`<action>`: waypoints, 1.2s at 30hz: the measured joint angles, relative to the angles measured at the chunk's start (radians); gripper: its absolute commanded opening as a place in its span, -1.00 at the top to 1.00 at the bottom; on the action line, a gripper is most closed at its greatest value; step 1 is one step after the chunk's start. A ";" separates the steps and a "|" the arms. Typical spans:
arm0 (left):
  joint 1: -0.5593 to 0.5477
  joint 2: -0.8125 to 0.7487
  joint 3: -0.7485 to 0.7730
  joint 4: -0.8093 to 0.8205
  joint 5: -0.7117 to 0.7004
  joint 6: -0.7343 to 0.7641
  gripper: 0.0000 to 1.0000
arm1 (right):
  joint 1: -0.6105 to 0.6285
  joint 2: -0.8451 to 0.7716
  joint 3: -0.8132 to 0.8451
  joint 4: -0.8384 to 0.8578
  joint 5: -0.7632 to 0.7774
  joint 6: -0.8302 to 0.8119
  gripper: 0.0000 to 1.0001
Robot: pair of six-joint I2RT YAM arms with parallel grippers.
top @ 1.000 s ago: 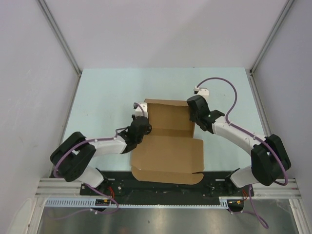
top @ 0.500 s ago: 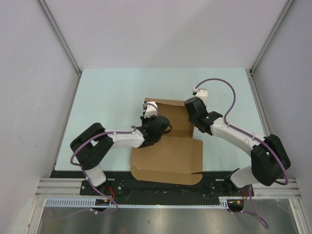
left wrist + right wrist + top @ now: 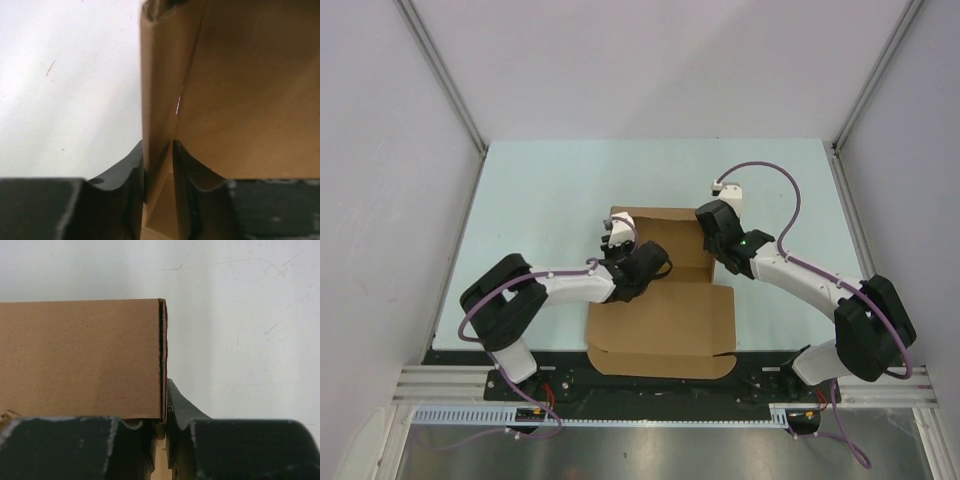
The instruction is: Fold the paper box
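Right end effector clamps a raised side wall of the paper box; left end effector is opening around the other. Pinching the right side presumably holds the wall upright for folding.

Surface: pale mint-green top, matt, with faint scratches visible in the wrist views.
Back wall: plain white panel, unmarked.
Side walls: left wall and right wall, both white.
Frame: left post and right post, silver aluminium, at the rear corners.
Near edge: black base plate, aluminium rail, white slotted cable duct, grey metal sheet.
Light: even, diffuse; shadows soft.
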 measured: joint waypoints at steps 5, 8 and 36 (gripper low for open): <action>0.004 -0.071 -0.106 -0.001 0.059 0.033 -0.46 | 0.013 -0.001 0.000 0.002 -0.027 0.004 0.95; 0.004 -0.145 -0.165 0.011 0.085 0.069 -0.56 | 0.019 -0.002 0.000 0.003 -0.040 0.004 0.92; 0.011 -0.970 -0.354 0.049 0.304 0.232 -0.93 | 0.061 -0.049 -0.050 0.052 -0.030 -0.030 0.81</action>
